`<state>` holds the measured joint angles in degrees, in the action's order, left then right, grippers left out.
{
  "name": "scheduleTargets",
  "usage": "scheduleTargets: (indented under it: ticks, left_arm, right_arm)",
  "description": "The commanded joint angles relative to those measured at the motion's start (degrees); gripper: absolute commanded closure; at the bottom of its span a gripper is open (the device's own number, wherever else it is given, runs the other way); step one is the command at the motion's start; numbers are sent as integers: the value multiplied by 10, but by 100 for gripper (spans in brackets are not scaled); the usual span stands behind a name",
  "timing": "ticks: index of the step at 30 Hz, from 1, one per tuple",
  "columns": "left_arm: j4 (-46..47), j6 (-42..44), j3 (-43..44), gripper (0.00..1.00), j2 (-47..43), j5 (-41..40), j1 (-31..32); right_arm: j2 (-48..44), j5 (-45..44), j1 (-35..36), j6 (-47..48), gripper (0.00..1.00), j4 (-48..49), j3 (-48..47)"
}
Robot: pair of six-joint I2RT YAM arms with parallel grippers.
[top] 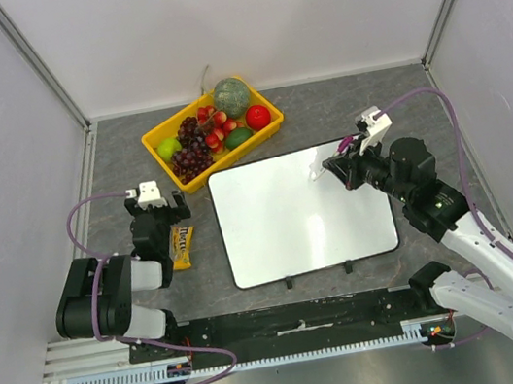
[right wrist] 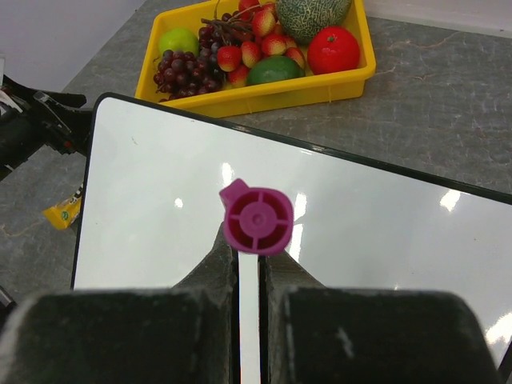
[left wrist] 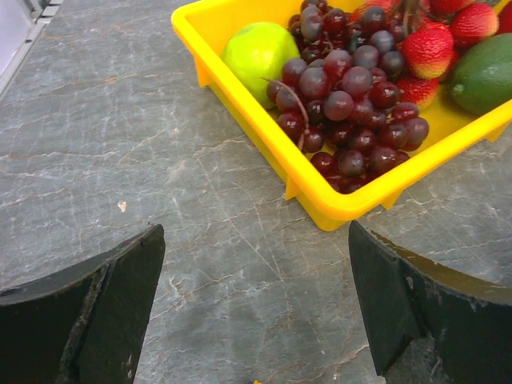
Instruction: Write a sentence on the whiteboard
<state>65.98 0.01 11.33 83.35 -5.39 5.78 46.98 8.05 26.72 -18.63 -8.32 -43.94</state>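
Nearest the bases, the left arm sits folded beside the board's left edge, its left gripper (top: 152,202) spread wide and empty over the table (left wrist: 120,144). At table centre lies the whiteboard (top: 291,221), flat, with its clips toward the arms and its surface unmarked, so by this view the whole sentence remains to be written. Over the board's far right corner the right arm reaches in, the right gripper (top: 341,164) clamped on a marker (right wrist: 256,218) with a magenta end and angled toward the board — tip contact cannot be told — and beyond stands a yellow fruit tray (top: 162,166).
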Motion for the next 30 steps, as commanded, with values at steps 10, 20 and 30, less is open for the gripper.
scheduleTargets:
  ticks: [10,20,30]
  left_arm:
    - [-495,-140,191,0,-174,-131,-6]
    - [-674,-189,239,0,-302,-51,-6]
    - [-668,-210,249,0,-345,262,-6]
  right_arm:
    - [-1,0,-2,-5,100,18,-40]
    - [-13,6,-2,-11,100,20,-51]
    - [-2,94,-2,-25,100,73,-33]
